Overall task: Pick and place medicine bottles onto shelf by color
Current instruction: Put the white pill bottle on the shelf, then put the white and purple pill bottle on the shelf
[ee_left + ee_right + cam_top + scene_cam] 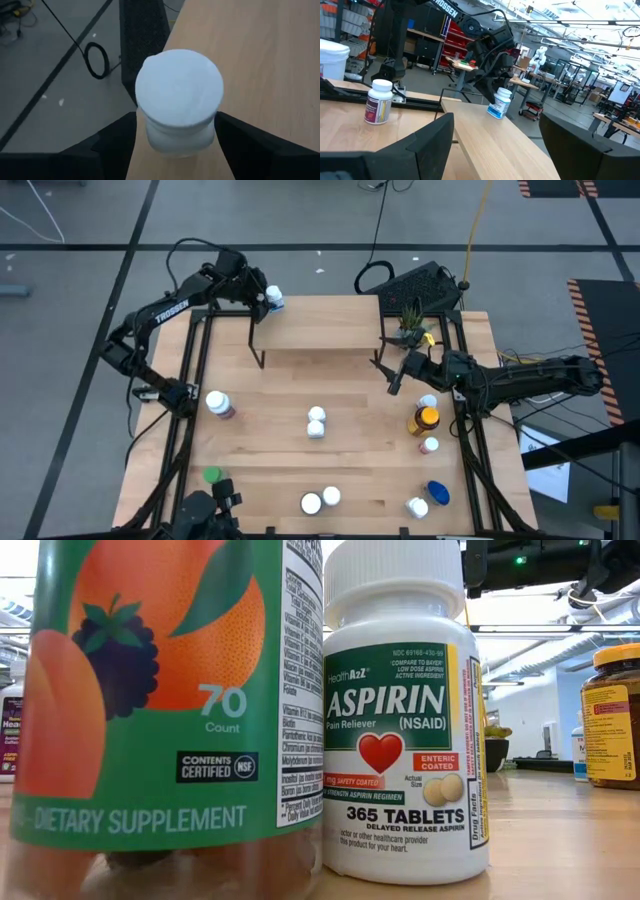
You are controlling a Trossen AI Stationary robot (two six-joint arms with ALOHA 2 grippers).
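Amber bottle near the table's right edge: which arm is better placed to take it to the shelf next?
Probably the right. The right gripper, fingers open and empty, hovers close to the amber bottle. The left gripper is across the table at the shelf corner, its fingers either side of a white-capped bottle.

shelf (pixel 320 330) top bare except white bottle (pixel 273 299) at left corner.

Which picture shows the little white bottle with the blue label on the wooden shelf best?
The right wrist view: the white-capped, blue-labelled bottle stands on the light-wood shelf's corner, label visible, under the left gripper. The left wrist view shows only its cap. The high view shows it tiny. The low view misses it.
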